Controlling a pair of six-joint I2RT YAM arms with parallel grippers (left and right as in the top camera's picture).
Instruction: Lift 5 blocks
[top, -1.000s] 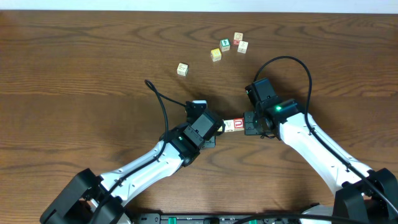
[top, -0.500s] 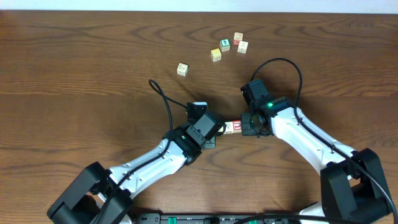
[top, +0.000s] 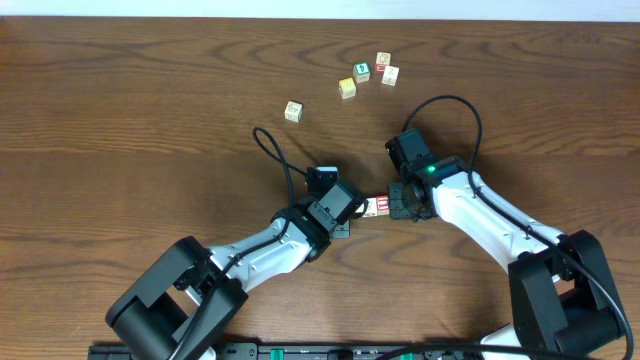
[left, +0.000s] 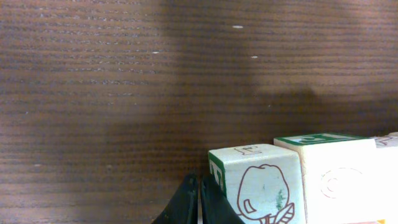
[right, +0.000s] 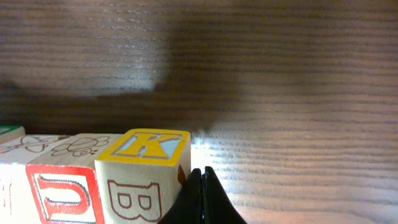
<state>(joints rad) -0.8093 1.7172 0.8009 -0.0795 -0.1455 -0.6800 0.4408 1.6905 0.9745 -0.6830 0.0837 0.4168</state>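
Left gripper (top: 347, 214) and right gripper (top: 398, 204): jaws closed together on both, nothing between the fingers. I see the blocks (top: 376, 205) in a short row squeezed end to end between them, near mid-table (top: 120, 120). Five loose cubes (top: 362, 72) lie on the far side.

Wooden table (top: 120, 100), five loose cubes (top: 347, 88) near far edge
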